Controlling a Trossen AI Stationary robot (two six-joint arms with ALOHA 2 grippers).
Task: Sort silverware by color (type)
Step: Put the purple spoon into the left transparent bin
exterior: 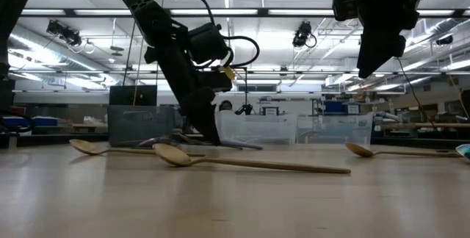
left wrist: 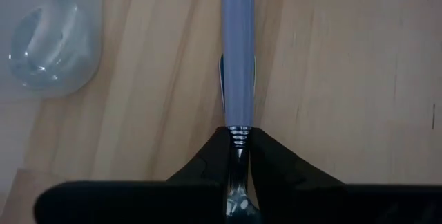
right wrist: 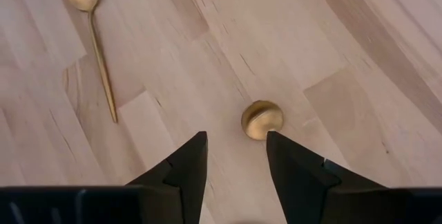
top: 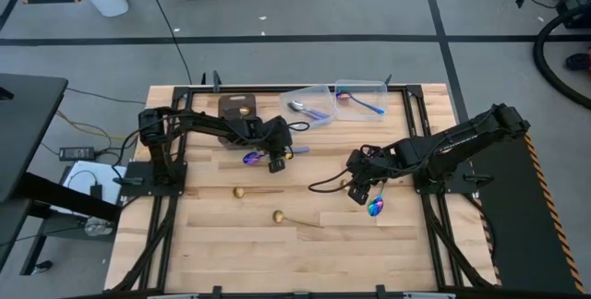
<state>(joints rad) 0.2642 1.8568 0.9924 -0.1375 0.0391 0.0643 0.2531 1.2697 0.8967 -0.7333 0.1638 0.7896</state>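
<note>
My left gripper is down at the table's middle left, shut on a silver piece whose pale blue handle points toward the table's right. My right gripper hangs open above the table at the middle right. The bowl of a gold spoon lies on the wood just ahead of its fingertips, untouched. Two more gold spoons lie flat on the table nearer the front. A rainbow spoon's bowl lies by the right gripper. My left gripper pinches the silver piece's thin neck between its two fingers, right where the blue handle begins. The fingers slant down from the table's left side. The handle runs straight on ahead of them, low over the wood; the head is hidden behind the fingers.
Two clear containers with spoons in them stand at the far edge, a dark tray to their left. A clear rounded plastic piece lies close to the left gripper. Bare wood spreads along the near side.
</note>
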